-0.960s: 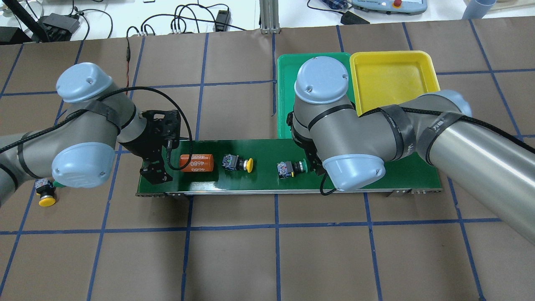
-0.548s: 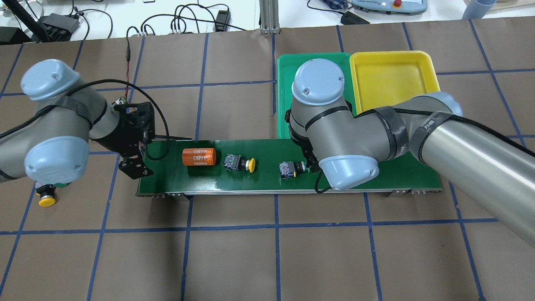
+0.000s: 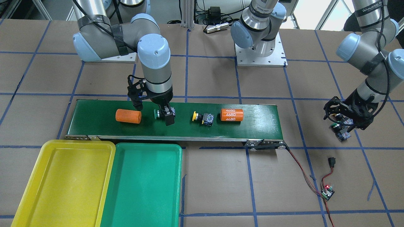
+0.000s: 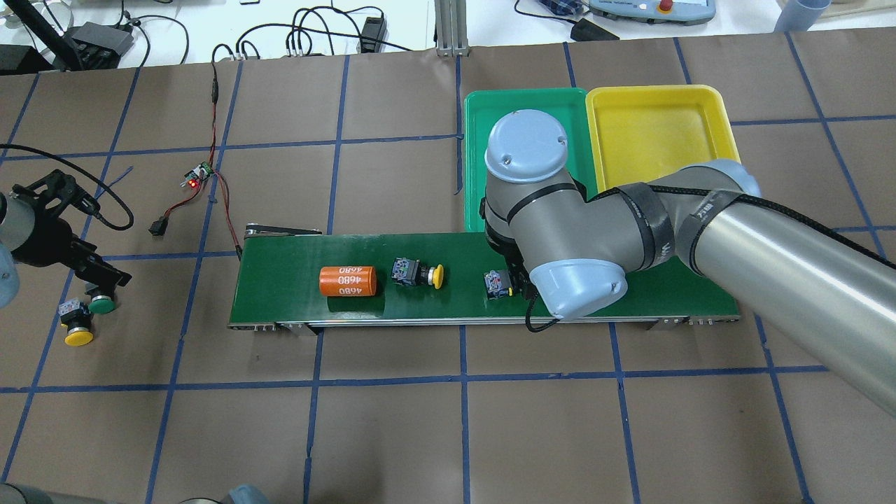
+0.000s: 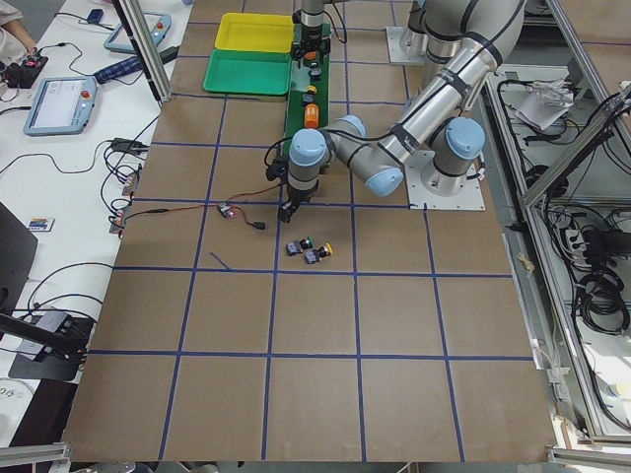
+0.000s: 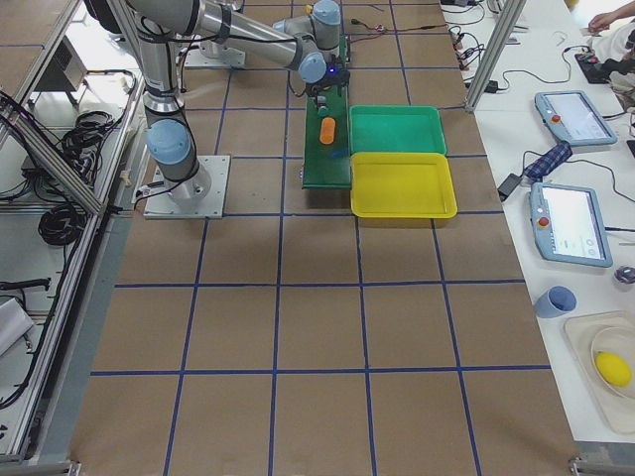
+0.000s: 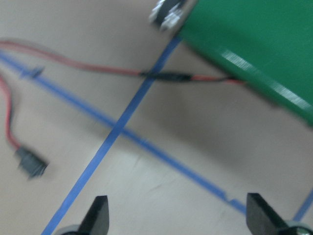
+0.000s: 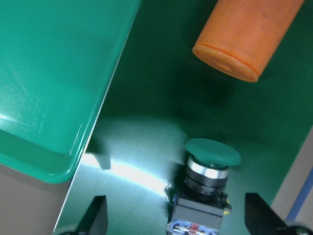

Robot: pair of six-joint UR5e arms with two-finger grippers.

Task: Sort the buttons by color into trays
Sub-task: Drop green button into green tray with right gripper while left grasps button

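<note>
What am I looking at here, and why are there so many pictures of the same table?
These are two robot arms mounted at a table, each ending in a two-finger gripper. The cameras look from above, from across the table, from both ends, and from each wrist. On the dark green conveyor belt lie an orange cylinder marked 4680, a second orange cylinder, a yellow-capped button and a green-capped button. The right gripper is open; its wrist view shows the green-capped button between its fingers, unclamped. The left gripper is open and empty, off the belt's end near a loose green button and a loose yellow button on the brown table. The yellow tray and green tray sit side by side beside the belt, with no buttons in them.
</note>
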